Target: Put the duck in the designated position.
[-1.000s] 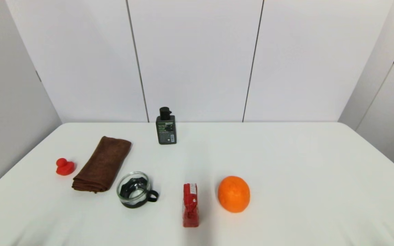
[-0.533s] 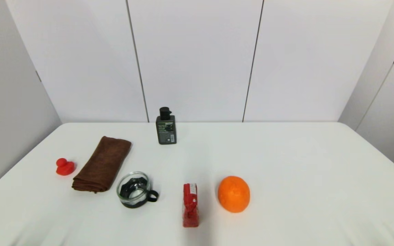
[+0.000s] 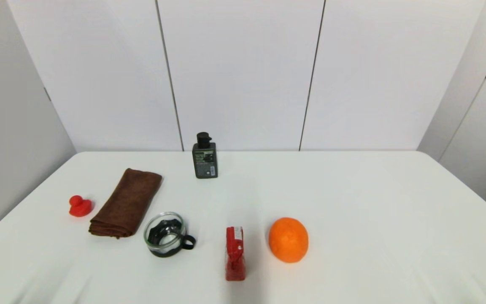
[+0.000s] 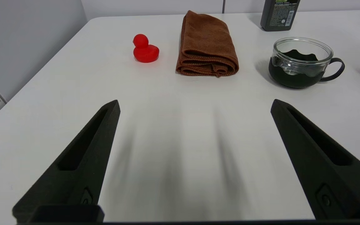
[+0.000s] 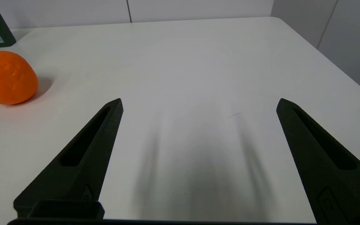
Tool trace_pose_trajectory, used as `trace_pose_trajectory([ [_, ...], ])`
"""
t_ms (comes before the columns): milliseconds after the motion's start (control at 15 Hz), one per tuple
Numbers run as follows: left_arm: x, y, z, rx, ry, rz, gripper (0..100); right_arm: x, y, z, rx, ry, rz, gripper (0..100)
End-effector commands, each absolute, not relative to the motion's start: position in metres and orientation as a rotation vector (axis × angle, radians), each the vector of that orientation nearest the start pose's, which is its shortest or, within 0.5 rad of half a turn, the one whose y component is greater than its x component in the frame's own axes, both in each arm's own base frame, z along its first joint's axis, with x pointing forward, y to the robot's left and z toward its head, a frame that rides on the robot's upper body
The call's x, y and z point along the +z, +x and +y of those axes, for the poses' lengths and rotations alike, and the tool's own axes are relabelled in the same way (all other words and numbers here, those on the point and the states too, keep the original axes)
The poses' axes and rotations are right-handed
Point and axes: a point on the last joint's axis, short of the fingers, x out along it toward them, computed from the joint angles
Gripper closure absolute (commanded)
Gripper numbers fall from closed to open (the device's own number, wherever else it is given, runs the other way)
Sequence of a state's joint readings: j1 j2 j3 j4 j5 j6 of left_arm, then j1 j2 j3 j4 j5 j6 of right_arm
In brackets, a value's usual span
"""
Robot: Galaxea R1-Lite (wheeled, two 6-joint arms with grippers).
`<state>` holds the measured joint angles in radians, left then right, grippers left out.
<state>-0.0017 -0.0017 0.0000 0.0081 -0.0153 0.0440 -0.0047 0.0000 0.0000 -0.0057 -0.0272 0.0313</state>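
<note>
The small glossy red duck (image 3: 79,206) sits on the white table (image 3: 352,202) at the far left, just left of the folded brown towel (image 3: 127,202). In the left wrist view the duck (image 4: 145,50) lies well beyond my left gripper (image 4: 195,104), which is open and empty near the table's front edge. My right gripper (image 5: 199,103) is also open and empty, over bare tabletop to the right of the orange fruit (image 5: 5,77). Neither arm shows in the head view. The designated position carries no mark that I can see.
A glass cup with a dark base (image 3: 166,234) stands right of the towel's near end. An upright red packet (image 3: 235,253) and the orange (image 3: 288,240) stand at the front centre. A dark pump bottle (image 3: 204,157) stands at the back.
</note>
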Motion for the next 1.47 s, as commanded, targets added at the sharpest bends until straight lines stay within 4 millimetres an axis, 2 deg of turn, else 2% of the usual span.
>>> trace_pose_trajectory([
  [67,0.0745,-0.0228,-0.0003,-0.017,0.044,0.009,0,0.0761,-0.0227,-0.0005,-0.032,0.031,-0.005,0],
  [1467,0.0747,-0.0228,-0.0003,-0.017,0.043,0.007,0,0.076,-0.0227,-0.0005,-0.032,0.031,-0.004,0],
])
